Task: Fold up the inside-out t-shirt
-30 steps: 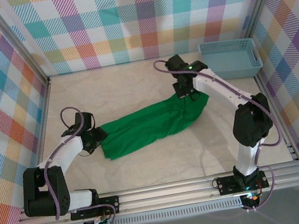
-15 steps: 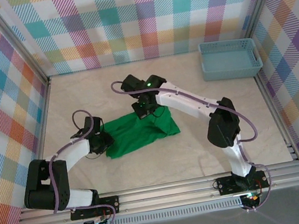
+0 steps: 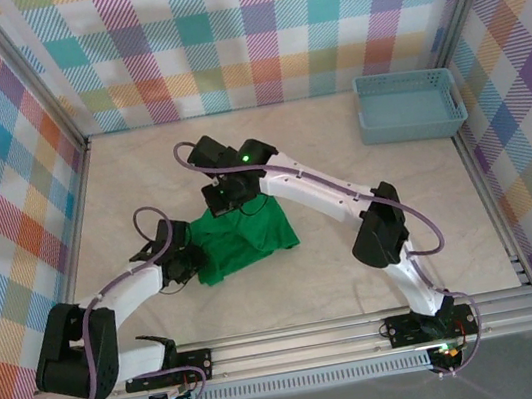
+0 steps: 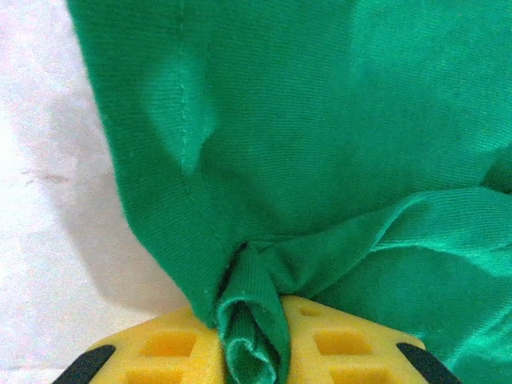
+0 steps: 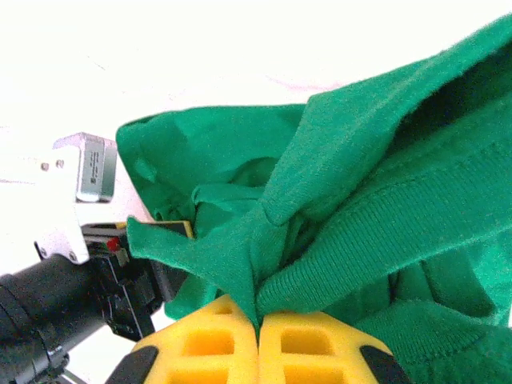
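Observation:
The green inside-out t-shirt [image 3: 247,241] lies bunched in a small heap left of the table's middle. At its left edge my left gripper [image 3: 190,259] is shut on a rolled fold of the cloth [image 4: 250,320], which sits between the yellow fingers [image 4: 336,344]. My right gripper [image 3: 230,205] hangs over the heap's far edge, shut on a pinch of the fabric [image 5: 258,308]; ribbed hem drapes from it. The right wrist view also shows the left arm's black and white wrist [image 5: 64,264] close beside the cloth.
A light blue plastic basket [image 3: 409,105] stands at the back right corner. Plaid walls close the table on three sides, and a metal rail [image 3: 299,341] runs along the near edge. The cream tabletop [image 3: 396,189] is bare to the right of the shirt.
The right gripper has dragged its end of the shirt far leftward, gathering the spread cloth into a compact heap. The left gripper has shut on the shirt's left edge.

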Robot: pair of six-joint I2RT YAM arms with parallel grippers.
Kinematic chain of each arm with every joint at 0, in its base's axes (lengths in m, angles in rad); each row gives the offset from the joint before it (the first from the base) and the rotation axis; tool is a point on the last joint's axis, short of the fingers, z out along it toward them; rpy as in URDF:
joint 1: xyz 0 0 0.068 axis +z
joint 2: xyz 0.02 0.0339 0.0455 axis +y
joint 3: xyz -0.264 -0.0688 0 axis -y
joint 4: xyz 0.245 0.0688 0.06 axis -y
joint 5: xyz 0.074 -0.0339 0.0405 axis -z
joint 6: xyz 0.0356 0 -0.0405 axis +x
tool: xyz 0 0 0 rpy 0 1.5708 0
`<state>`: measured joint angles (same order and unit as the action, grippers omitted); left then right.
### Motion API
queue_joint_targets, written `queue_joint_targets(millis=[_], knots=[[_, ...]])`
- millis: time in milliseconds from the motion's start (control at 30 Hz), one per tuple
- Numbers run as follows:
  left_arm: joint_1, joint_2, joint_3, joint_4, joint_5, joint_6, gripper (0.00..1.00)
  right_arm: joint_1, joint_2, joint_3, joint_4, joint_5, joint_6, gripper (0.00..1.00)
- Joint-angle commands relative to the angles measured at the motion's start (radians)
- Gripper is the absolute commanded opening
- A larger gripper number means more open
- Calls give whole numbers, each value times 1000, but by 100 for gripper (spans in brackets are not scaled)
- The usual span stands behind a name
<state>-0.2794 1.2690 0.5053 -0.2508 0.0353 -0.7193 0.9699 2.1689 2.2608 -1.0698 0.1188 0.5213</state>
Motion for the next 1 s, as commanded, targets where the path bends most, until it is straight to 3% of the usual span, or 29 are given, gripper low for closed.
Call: queue_joint_targets(millis=[0, 433, 967], knots=[[-12, -37, -22, -104, -46, -29, 23, 10, 43, 54, 14, -43, 39, 0], [-13, -121, -43, -154, -106, -61, 25, 59, 136, 70, 104, -160, 133, 0], [-12, -136, -48, -163, -120, -68, 21, 75, 94, 80, 146, -145, 177, 0]])
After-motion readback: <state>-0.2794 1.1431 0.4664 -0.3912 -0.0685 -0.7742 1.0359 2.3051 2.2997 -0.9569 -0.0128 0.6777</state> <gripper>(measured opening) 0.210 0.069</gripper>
